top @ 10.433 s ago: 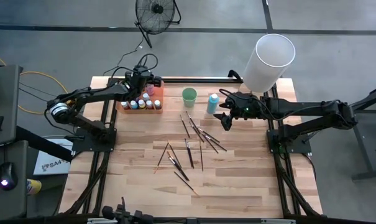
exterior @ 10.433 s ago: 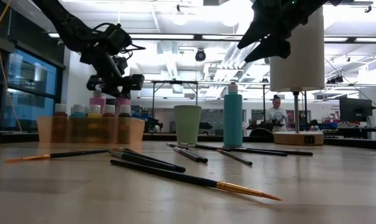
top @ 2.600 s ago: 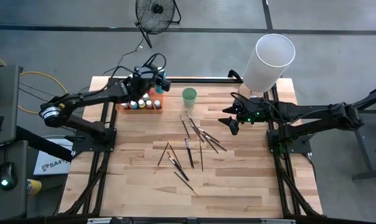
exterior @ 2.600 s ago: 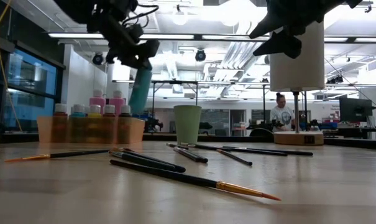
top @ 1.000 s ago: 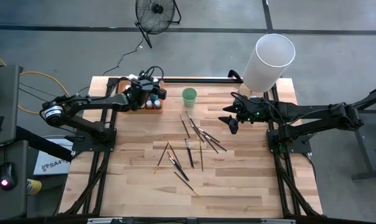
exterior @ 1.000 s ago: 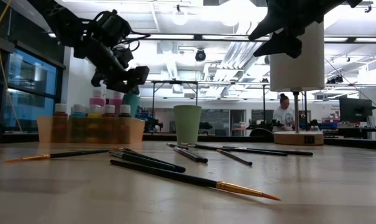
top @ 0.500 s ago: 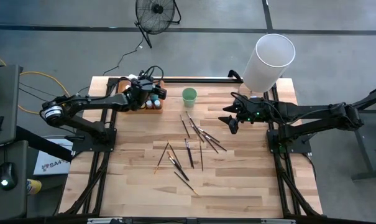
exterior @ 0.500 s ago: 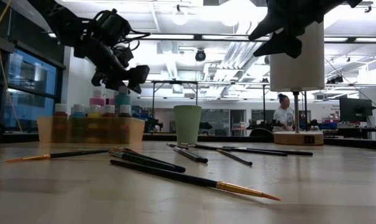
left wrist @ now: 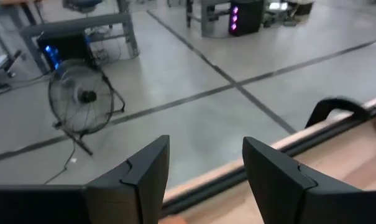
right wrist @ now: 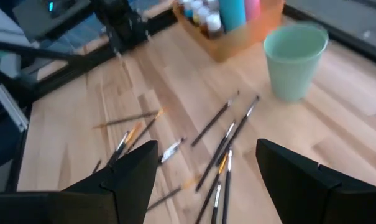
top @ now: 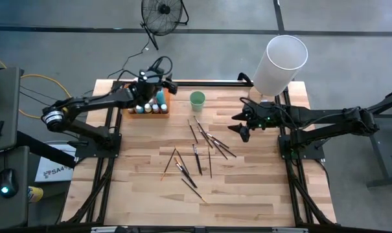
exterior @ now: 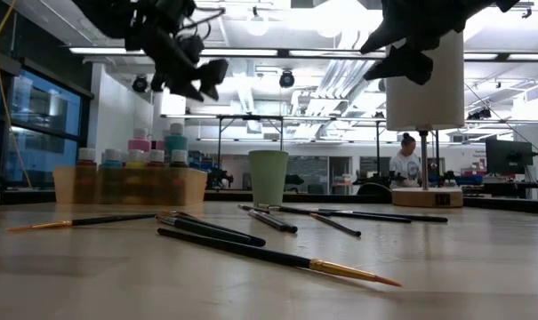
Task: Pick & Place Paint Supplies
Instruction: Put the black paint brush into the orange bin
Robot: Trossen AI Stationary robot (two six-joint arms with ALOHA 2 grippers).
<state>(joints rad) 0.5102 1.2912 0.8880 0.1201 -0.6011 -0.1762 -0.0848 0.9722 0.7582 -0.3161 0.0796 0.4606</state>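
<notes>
Small paint bottles [top: 144, 108] stand in the orange tray [exterior: 131, 187] at the far left, with a pink bottle [exterior: 140, 142] and a tall blue bottle [exterior: 175, 142] upright behind them. My left gripper [exterior: 196, 78] hovers open and empty well above the blue bottle; the left wrist view shows nothing between its fingers [left wrist: 206, 168]. Several dark-handled brushes [top: 199, 152] lie scattered flat on the table's middle. My right gripper [top: 238, 127] hangs open and empty above the table, right of the brushes [right wrist: 222, 134].
A green cup [top: 197, 99] stands between the tray and my right gripper. A tall white cylinder [top: 280, 63] rises at the far right corner. Bare wood lies along the table's near edge [top: 247, 194].
My left gripper has let go of the blue bottle and risen away from the tray. The bottle stays upright in the tray beside the pink one. My right gripper has moved slightly.
</notes>
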